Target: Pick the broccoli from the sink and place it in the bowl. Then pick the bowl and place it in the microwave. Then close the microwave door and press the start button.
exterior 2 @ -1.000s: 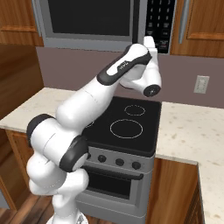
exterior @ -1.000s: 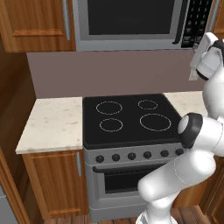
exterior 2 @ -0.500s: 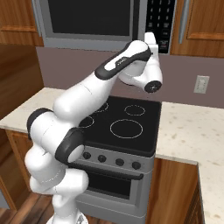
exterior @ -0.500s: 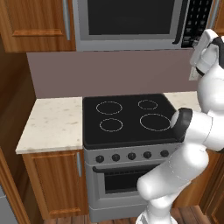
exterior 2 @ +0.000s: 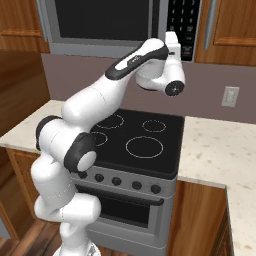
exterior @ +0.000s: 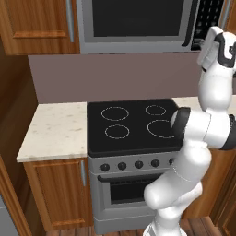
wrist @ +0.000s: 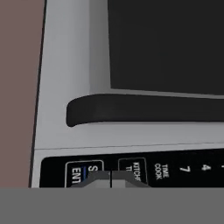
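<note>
One step left by the look of it: microwave door [exterior: 133, 20] sits flush, and the gripper [wrist: 111, 178], fingertips pressed together, is right at the button panel [exterior 2: 183, 25]. Keep it square on the start key [wrist: 84, 169] (label half hidden) and push gently.

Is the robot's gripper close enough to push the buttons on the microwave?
Probably yes. The gripper sits right at the black button panel of the microwave, fingertips together, with nothing between them.
</note>
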